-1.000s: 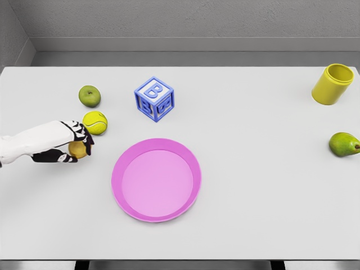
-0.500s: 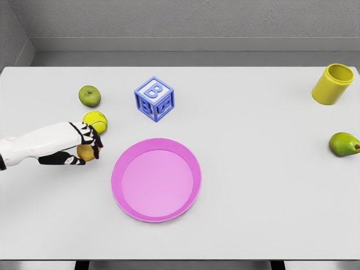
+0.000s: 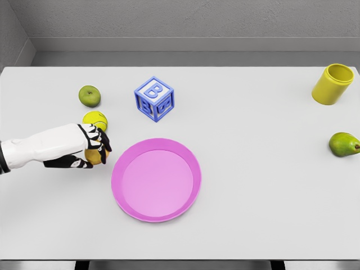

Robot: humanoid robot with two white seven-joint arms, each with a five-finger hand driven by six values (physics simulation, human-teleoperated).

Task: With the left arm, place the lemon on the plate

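left hand point(image 3: 90, 147) carrying the lemon point(image 3: 94, 156) rightward, now nearer the plate point(image 3: 120, 190), partly covering the tennis ball point(image 3: 94, 118)

Worktop point(image 3: 253, 214) under my robot hand point(image 3: 90, 147): matt, smooth, pale grey. Plate point(image 3: 121, 194) right of it: smooth matt pink plastic. Tennis ball point(image 3: 94, 118) just beyond: dull, fuzzy-looking.

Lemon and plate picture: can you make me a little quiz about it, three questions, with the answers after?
1. True or false: the lemon already lies on the pink plate.
2. Which hand holds the lemon?
3. What sits closest behind the left hand: A) pear, B) tennis ball, C) yellow cup?

Key
1. False: it is left of the plate, in the hand.
2. The left hand.
3. B.
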